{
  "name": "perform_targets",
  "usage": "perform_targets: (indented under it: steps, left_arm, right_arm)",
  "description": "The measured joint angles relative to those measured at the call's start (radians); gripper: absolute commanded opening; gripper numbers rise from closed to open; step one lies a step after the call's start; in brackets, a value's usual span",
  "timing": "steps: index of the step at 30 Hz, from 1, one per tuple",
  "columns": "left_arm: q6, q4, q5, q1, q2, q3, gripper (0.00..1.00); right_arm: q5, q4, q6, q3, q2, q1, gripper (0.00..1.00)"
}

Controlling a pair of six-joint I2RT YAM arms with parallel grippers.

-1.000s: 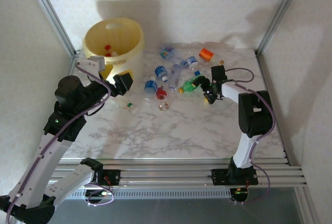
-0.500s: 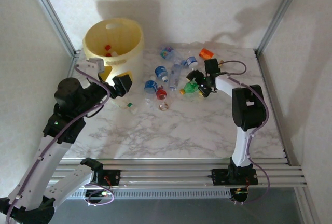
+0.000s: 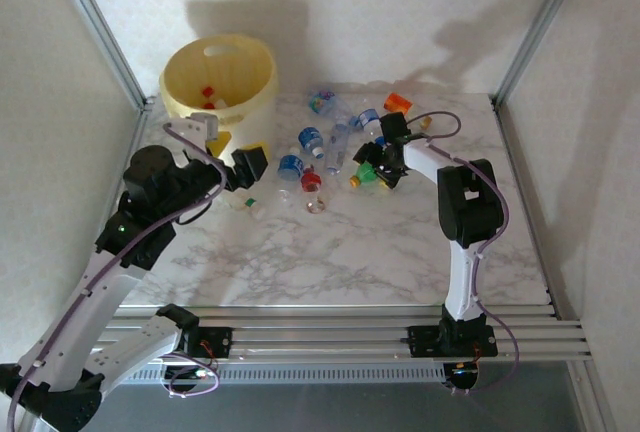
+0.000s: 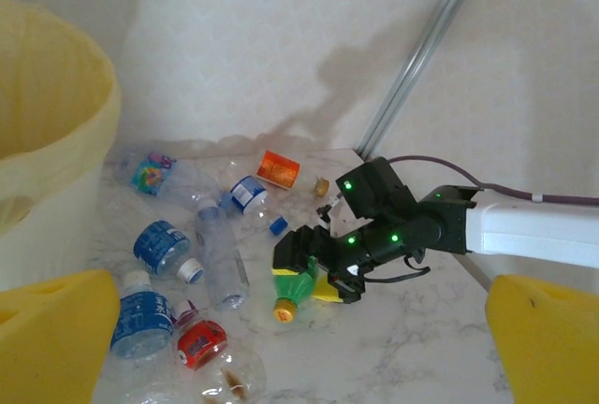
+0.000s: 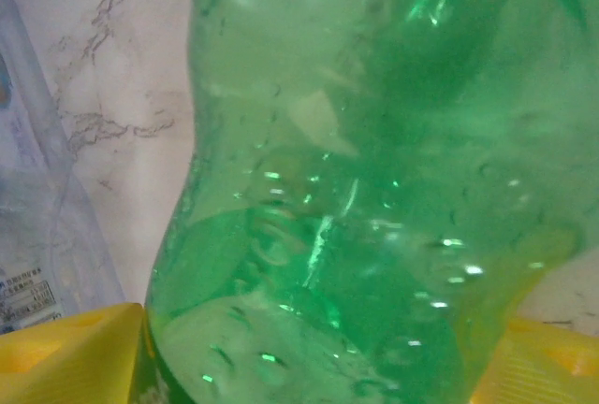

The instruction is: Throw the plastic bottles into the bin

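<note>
1. The green bottle [image 4: 298, 284] lies on its side at 1 o'clock on the table [image 3: 380, 252], with its cap toward 8 o'clock in the top view.
2. Handling, my guess: empty, so very light. The wall is thin, dented and springy, and the plastic is slick. I'd grip across the pinched waist of the body, not the cap end, with modest squeeze or it buckles and pops out.
3. My right gripper [image 5: 304, 357] straddles that waist, with yellow pads [image 5: 65, 353] on either side. I can't tell if they bite or just flank it.
4. My left gripper [image 3: 252, 165] is spread wide and empty, at 10 o'clock just beside the bin [image 3: 252, 92].
5. Count: one green bottle and about nine other plastic bottles [image 3: 338, 142] on the table, clustered from 12 to 1 o'clock. One clear bottle sits apart near 9 o'clock.
6. There is one bin, between 10 and 11 o'clock, well apart from the green bottle. Red-capped pieces show inside it, too small to count.
</note>
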Motion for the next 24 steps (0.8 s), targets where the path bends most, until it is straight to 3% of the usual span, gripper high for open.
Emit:
perform_targets:
  steps: [6,16,24]
  left_arm:
    - [0.000,0.021,-0.015,-0.035,0.015,-0.022,1.00]
    - [-0.001,0.069,-0.042,-0.108,0.072,-0.034,1.00]
    - [-0.044,0.157,-0.029,-0.169,0.136,-0.064,1.00]
  right_arm:
    - [0.020,0.037,-0.042,-0.047,-0.018,0.004,0.79]
    - [0.077,0.071,-0.105,-0.167,-0.107,0.011,0.53]
    - [0.121,0.118,-0.160,-0.394,-0.310,0.052,0.47]
